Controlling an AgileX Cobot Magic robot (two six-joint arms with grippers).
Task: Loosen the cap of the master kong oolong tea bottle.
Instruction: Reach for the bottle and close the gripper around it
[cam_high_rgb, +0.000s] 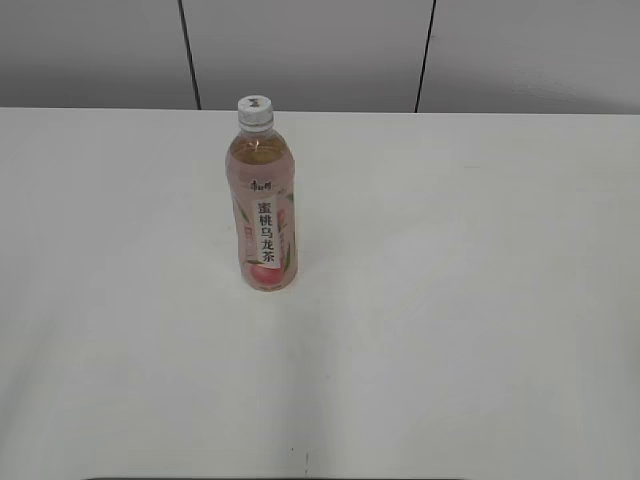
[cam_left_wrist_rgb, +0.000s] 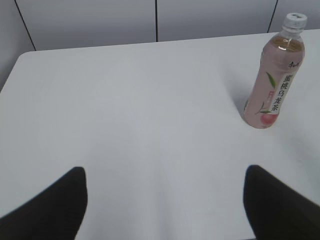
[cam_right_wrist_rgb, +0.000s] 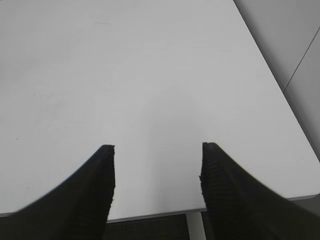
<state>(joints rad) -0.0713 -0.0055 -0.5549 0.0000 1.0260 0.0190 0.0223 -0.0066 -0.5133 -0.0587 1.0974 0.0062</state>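
The master kong oolong tea bottle (cam_high_rgb: 264, 215) stands upright on the white table, left of the middle and toward the back, its pink label with black characters facing me. Its white ribbed cap (cam_high_rgb: 255, 110) sits on the neck. In the left wrist view the bottle (cam_left_wrist_rgb: 272, 85) and cap (cam_left_wrist_rgb: 295, 20) stand at the far right. My left gripper (cam_left_wrist_rgb: 165, 175) is open and empty, well short and left of the bottle. My right gripper (cam_right_wrist_rgb: 157, 147) is open and empty over the table's front right edge; the bottle is out of its view. Neither gripper shows in the exterior view.
The white table (cam_high_rgb: 450, 300) carries only the bottle. A grey panelled wall (cam_high_rgb: 310, 50) with dark seams runs behind its back edge. The right wrist view shows the table's near edge (cam_right_wrist_rgb: 160, 212) and right side edge (cam_right_wrist_rgb: 280, 95), with a table leg below.
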